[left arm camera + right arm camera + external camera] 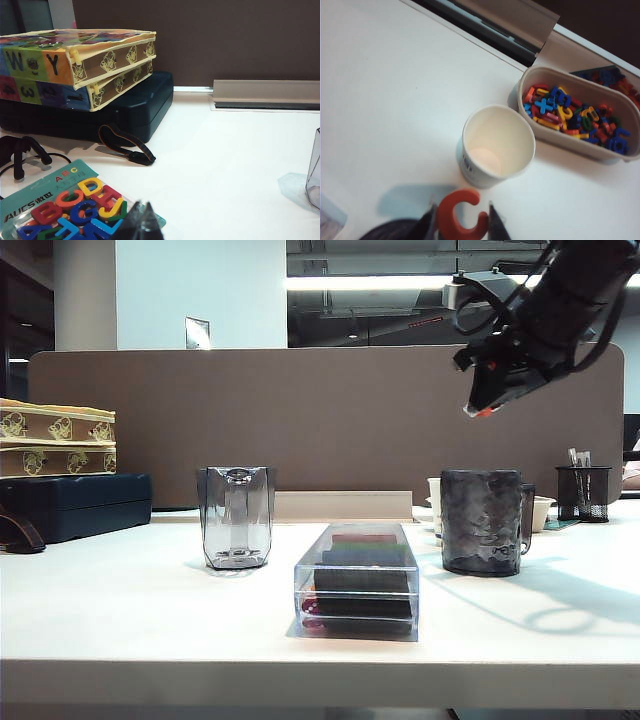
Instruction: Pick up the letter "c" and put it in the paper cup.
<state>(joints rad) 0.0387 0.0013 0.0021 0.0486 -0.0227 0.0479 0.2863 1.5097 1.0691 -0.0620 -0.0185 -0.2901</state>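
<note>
The letter "c" (451,217), a small orange-red plastic piece, is pinched between the two dark fingers of my right gripper (461,214), which is shut on it. It hangs in the air just short of the white paper cup (497,145), which stands upright and empty on the white table. In the exterior view the right gripper (480,408) is high at the upper right, tilted downward, with a red speck at its tip. My left gripper (141,222) shows only its dark fingertips, pressed together, above a pack of coloured letters (75,205).
A beige tub (570,142) full of coloured letters stands beside the cup. A clear box (357,580), a clear faceted glass (236,517) and a dark mug (482,522) stand on the table. Stacked patterned boxes (55,435) on a dark case (75,505) sit at the left.
</note>
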